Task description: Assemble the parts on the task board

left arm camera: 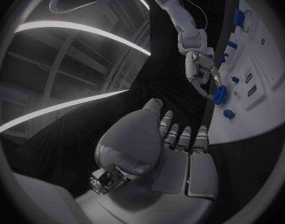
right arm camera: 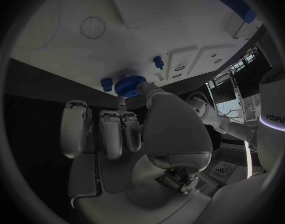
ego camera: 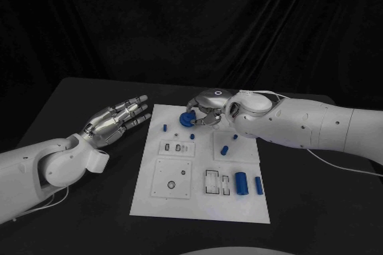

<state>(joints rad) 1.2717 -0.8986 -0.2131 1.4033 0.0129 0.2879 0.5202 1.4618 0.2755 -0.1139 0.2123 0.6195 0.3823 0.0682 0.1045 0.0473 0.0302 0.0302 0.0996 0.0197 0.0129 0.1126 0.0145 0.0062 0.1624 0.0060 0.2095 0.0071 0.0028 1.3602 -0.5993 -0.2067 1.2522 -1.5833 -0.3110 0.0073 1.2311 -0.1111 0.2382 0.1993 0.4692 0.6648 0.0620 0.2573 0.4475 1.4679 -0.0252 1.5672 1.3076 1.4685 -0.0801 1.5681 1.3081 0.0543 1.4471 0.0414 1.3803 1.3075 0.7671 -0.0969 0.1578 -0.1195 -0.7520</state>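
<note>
Right hand pinching a blue gear over the task board's far end.

The right hand is holding the round, toothed blue gear between its fingertips, just above the far left part of the white task board, near a small blue peg. More blue parts are lying on the board's right side: a cylinder and a slimmer pin. The left hand is hovering over the black desk to the board's left, fingers apart, gripping nothing.

A robotics lab: black curtains hang behind the black bench, and long ceiling light strips run above that bench.
</note>
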